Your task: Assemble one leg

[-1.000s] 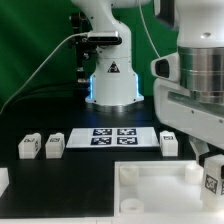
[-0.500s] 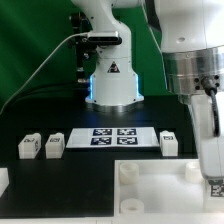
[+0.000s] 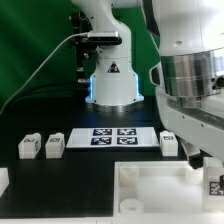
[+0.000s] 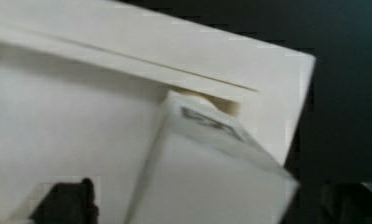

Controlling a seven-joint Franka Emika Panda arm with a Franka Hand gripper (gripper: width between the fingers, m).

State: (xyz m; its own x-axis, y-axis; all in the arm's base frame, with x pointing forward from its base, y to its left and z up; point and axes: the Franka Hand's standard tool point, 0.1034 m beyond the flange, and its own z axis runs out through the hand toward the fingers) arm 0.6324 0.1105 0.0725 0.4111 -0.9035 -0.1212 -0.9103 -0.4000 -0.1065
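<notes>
Landmark = the marker board (image 3: 112, 137), flat on the black surface (image 3: 60, 180) in front of the robot base (image 3: 112, 80).

Exterior view: two legs on the board's exterior-view-left side, one at (image 3: 29, 146) and one at (image 3: 54, 145), lying flat, side by side, near each other but apart, tags facing the camera. A third leg (image 3: 169, 143) stands just off the board's exterior-view-right end. Nearer the camera than the board lies the large white panel (image 3: 150, 190) w/ raised rim. At that panel's exterior-view-right edge a fourth leg (image 3: 215, 184) shows only in part, tag visible, cut by the frame edge. The arm's big white wrist housing (image 3: 195, 85) hangs above it and hides most of the hand, so this view shows the fingers only in part.

Wrist view: close-up, blurred. White panel (image 4: 94, 110) fills most of the frame, w/ a groove line along one edge and a notch-like corner pocket. A leg (image 4: 209, 165) w/ a bit of dark tag print sits right at that pocket, touching or partly in it; can't tell which. Both dark fingertips (image 4: 64, 200) visible, one on each side of the leg. Hand (image 4: 174, 205): cannot tell if clenched on the leg or released.
</notes>
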